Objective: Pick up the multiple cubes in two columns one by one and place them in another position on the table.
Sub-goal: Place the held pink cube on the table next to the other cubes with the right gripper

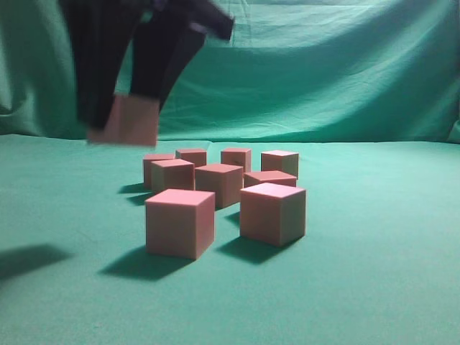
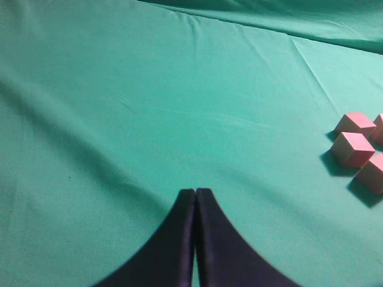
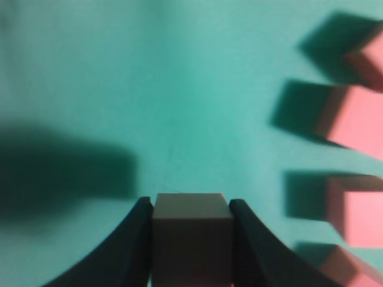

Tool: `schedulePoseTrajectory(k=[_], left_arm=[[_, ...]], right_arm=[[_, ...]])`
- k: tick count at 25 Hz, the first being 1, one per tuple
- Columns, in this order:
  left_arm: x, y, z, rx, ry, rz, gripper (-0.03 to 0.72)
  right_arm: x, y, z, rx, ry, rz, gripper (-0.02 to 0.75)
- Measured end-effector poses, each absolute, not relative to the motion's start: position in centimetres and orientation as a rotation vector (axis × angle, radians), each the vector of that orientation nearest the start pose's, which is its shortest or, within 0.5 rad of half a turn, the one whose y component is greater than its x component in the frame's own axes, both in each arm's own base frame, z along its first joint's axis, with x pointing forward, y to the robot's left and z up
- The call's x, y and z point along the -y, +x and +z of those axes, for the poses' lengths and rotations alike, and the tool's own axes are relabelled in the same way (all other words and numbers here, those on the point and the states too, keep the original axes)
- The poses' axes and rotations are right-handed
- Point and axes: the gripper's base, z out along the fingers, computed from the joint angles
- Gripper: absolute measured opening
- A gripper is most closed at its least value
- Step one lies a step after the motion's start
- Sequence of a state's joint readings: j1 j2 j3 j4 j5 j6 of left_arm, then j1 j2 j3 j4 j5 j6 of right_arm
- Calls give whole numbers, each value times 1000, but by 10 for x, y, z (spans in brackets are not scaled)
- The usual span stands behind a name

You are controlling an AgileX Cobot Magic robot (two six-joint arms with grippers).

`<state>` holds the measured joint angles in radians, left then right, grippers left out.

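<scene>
Motion blur smears the held cube; rear cubes perhaps partly hidden behind nearer ones

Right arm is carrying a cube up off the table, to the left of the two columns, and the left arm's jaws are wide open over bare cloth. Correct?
One thing is wrong: the left gripper has its jaws pressed together, not wide open, as the left wrist view shows. The rest holds: the right gripper carries a cube above the table, left of the columns.

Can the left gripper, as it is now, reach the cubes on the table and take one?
Probably not yet. The left gripper is shut, and only bare green table lies before it; the cubes sit apart at the right edge of its view. Nothing blocks the way, but it must open and move over.
</scene>
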<state>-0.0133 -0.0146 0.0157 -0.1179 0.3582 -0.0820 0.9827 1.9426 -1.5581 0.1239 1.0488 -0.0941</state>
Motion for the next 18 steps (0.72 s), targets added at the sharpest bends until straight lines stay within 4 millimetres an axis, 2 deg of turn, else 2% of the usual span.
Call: schedulePoseTrajectory(k=[5, 8, 18], left_arm=[[4, 53, 177, -1839, -136, -182, 0], [4, 53, 177, -1839, -136, -182, 0], [4, 53, 177, -1839, -136, -182, 0]], right_arm=[[-358, 205, 196, -2634, -1552, 249, 273], [-361, 207, 186, -2640, -1557, 239, 273], [-367, 212, 175, -2622, -1492, 253, 273]])
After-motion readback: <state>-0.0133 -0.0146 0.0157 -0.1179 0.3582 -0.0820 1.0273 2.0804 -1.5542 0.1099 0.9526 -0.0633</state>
